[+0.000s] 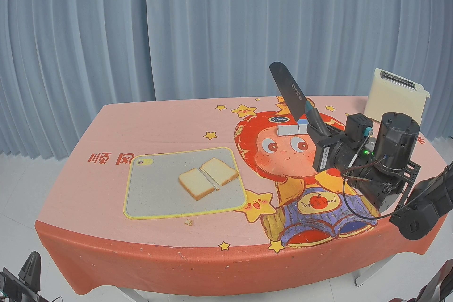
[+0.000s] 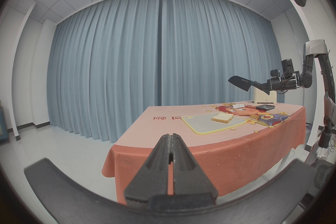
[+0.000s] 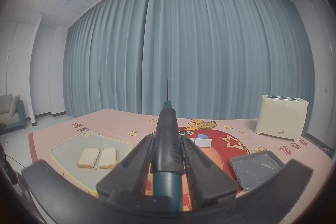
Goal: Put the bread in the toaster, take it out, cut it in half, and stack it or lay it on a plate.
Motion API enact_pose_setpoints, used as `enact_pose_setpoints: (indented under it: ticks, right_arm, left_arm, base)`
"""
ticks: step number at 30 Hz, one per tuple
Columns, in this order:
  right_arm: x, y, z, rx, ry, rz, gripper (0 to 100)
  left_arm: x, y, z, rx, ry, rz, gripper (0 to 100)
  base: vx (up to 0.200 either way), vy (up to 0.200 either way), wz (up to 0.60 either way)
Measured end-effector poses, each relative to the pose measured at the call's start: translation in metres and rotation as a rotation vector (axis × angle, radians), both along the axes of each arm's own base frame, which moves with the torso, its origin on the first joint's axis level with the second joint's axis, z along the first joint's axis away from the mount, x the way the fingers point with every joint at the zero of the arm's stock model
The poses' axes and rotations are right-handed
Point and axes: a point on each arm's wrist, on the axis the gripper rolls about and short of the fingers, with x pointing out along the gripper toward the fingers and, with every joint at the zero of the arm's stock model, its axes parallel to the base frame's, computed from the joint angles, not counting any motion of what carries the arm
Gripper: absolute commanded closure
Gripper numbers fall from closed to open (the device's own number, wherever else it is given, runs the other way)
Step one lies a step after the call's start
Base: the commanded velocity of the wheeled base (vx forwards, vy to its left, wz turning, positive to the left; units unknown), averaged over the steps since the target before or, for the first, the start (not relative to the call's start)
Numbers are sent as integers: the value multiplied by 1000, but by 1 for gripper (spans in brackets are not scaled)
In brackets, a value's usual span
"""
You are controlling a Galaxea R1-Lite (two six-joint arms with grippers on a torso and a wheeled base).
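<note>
Bread [image 1: 208, 178] lies halved; right fingers [image 3: 206, 170] clamp the knife [image 1: 292, 93].

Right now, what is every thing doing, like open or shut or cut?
bread: cut in two halves, flat on the cutting board.
knife: raised, clamped in the right gripper.
left gripper: shut, holding nothing.
toaster: no bread poking out.
plate: no bread on it.

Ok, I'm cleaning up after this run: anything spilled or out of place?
A crumb lies on the tablecloth just off the board's near edge, away from the cut bread on the board. Nothing else stands out.
</note>
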Motion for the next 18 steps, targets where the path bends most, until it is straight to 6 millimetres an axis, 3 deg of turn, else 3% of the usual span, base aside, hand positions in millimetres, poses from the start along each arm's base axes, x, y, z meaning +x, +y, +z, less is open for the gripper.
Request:
enact_pose_setpoints:
  ticks: [18]
  right_arm:
    - [5,-7,3,5,-9,-28,100]
  left_arm:
    - [0,0,0,0,1,0,100]
  base:
    - [0,0,0]
